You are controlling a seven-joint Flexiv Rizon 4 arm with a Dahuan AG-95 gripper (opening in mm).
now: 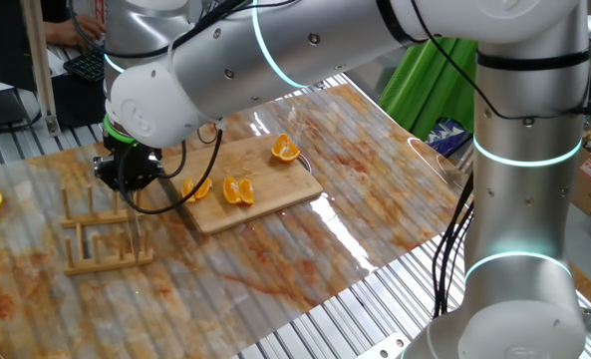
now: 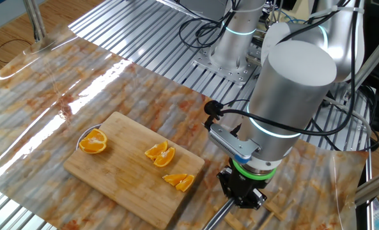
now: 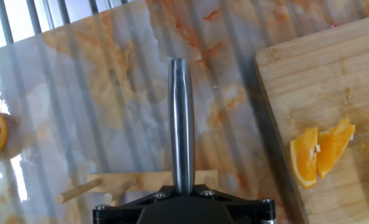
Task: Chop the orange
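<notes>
The pincer (image 2: 241,191) is pressed together on the handle of a knife (image 3: 181,124), pointing straight down over the surface (image 1: 305,269) just off the near end of the wooden board (image 2: 122,172), over a small wooden rack (image 1: 101,239). The orange (image 2: 160,154) lies on the board already cut into wedges, a second pair (image 2: 179,181) near it and one dome-shaped half (image 2: 93,142) well apart. The chopping looks finished; the step in hand seems to be putting the knife away, which calls for lowering it gently and then letting go.
</notes>
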